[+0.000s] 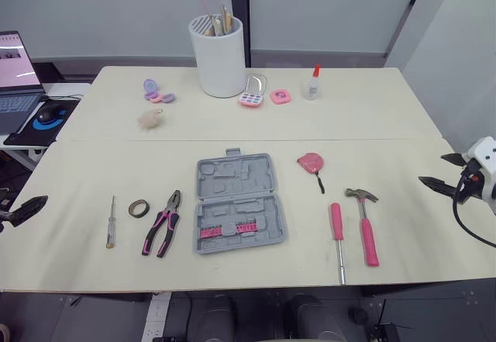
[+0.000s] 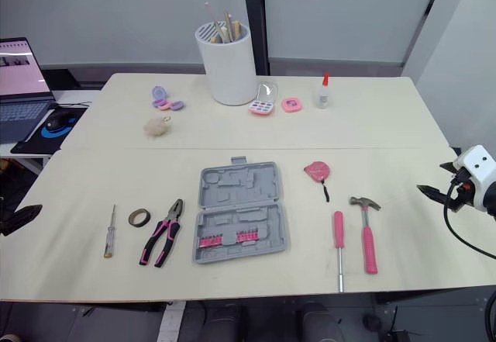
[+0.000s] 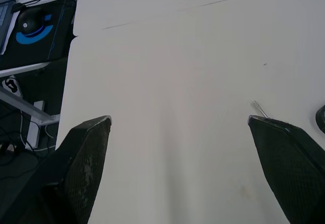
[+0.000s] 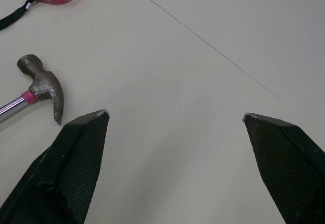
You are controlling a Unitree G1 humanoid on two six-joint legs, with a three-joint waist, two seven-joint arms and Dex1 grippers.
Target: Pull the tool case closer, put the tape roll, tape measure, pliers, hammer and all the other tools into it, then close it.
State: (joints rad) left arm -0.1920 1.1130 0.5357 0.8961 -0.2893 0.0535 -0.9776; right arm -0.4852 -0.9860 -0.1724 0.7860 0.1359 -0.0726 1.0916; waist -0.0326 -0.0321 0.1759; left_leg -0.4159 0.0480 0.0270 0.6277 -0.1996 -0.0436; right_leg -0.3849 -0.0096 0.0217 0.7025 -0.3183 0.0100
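Observation:
The grey tool case (image 1: 239, 201) lies open in the middle of the table. Left of it are pink-handled pliers (image 1: 163, 232), a dark tape roll (image 1: 139, 209) and a thin screwdriver (image 1: 111, 222). To its right lie a pink tape measure (image 1: 311, 162), a pink-handled driver (image 1: 338, 237) and a pink hammer (image 1: 366, 222). My left gripper (image 3: 180, 120) is open over the table's left edge, well left of the screwdriver. At the table's right edge my right gripper (image 1: 434, 169) is open, with the hammer head (image 4: 43, 84) ahead of it.
On the far half of the table stand a white cup of brushes (image 1: 218, 55), a glue bottle (image 1: 312, 83), small pink cases (image 1: 252, 94), a purple compact (image 1: 157, 91) and a fluffy ball (image 1: 150, 118). A laptop (image 1: 15, 70) and a mouse (image 1: 48, 113) sit on a side desk at the left.

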